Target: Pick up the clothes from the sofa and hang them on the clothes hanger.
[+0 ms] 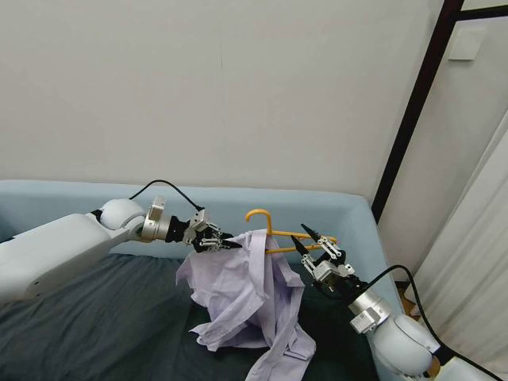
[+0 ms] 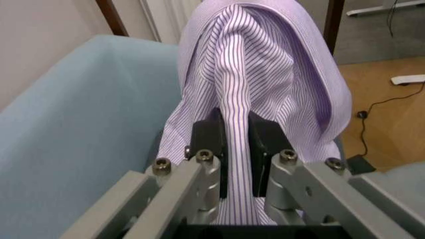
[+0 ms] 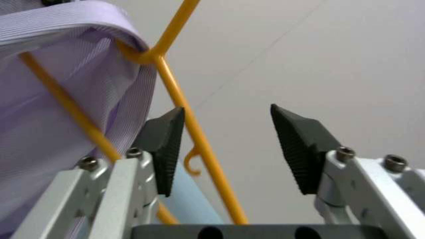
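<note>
A purple striped shirt (image 1: pixel 242 294) hangs in a bunch over the sofa seat, its collar part draped over an orange hanger (image 1: pixel 259 213) held in the air. My left gripper (image 1: pixel 222 240) reaches in from the left and is shut on a fold of the shirt (image 2: pixel 265 74); the black fingers (image 2: pixel 209 149) pinch the fabric. My right gripper (image 1: pixel 299 235) sits at the hanger's right end, open. In the right wrist view the hanger's orange bar (image 3: pixel 196 134) runs between the spread fingers (image 3: pixel 162 142), close to one pad, with the shirt (image 3: pixel 59 99) beside it.
The sofa has a light blue back (image 1: pixel 71 198) and a dark seat cushion (image 1: pixel 103 325). A plain wall rises behind it. A dark door frame (image 1: pixel 413 111) and a white curtain (image 1: pixel 476 262) stand to the right.
</note>
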Available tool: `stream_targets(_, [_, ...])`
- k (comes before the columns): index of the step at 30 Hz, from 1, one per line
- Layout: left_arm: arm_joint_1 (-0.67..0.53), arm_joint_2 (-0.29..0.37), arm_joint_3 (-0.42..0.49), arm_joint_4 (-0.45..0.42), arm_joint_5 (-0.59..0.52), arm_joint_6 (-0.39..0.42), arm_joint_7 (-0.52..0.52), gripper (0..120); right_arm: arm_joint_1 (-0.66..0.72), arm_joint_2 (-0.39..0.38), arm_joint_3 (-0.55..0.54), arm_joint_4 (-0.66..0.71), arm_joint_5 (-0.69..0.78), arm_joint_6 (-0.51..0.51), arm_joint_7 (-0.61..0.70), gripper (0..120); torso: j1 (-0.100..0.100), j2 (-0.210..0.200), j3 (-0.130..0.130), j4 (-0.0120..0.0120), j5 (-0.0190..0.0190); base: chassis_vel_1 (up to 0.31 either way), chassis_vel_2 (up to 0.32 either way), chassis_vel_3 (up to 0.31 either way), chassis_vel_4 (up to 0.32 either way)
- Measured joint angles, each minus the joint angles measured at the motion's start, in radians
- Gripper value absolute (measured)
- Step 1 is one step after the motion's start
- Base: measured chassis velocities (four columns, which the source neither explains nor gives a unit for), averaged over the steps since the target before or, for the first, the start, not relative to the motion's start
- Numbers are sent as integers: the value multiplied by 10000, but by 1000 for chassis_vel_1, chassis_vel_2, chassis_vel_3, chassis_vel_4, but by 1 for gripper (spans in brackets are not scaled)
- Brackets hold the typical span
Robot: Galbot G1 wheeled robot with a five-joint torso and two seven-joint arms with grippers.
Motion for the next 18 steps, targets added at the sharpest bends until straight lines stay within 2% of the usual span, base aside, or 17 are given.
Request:
stream_targets(4, [4, -60, -74, 257, -78, -245, 61, 8, -743, 48, 115, -46, 842, -313, 104, 74, 0, 0, 0, -4, 0, 0, 0, 0, 0])
stream_targets(5, [4, -60, -74, 257, -78, -245, 61, 8, -743, 48, 115, -46, 842, -313, 104, 74, 0, 0, 0, -4, 0, 0, 0, 0, 0])
stream_targets(9, [-78, -78, -140, 235, -589, -251, -124, 8, -1066, 317, -285, -433, 2252, -927, 129, 91, 0, 0, 0, -1, 0, 0, 0, 0, 0])
stream_targets(13, [-214, -94, -144, 176, -1014, -159, -293, 8, -1151, 597, -573, -579, 2656, -1127, 41, 99, 0, 0, 0, -2, 4, 0, 0, 0, 0])
stream_targets(18, [-409, -99, -127, 164, -1361, -65, -344, 8, -1182, 981, -900, -888, 2903, -1376, -28, 100, 0, 0, 0, -1, 2, 0, 0, 0, 0])
